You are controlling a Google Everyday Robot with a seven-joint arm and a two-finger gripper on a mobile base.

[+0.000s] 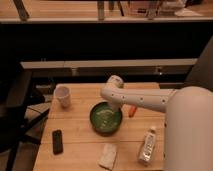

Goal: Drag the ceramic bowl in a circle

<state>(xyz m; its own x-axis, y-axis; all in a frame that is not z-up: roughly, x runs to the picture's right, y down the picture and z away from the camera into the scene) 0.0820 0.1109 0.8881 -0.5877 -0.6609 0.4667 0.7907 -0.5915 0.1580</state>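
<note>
Looking down on the wooden table (75, 131), we find the ceramic bowl (106, 119) upright near its middle, with the gripper (113, 104) at the bowl's one o'clock rim below the white arm (146, 99); whether it grips the rim we cannot tell. Around the bowl we see a white cup (62, 96) at ten o'clock, an orange object (132, 110) at two, a clear bottle (146, 146) at four, a white packet (107, 156) at six and a black device (57, 141) at eight.
</note>
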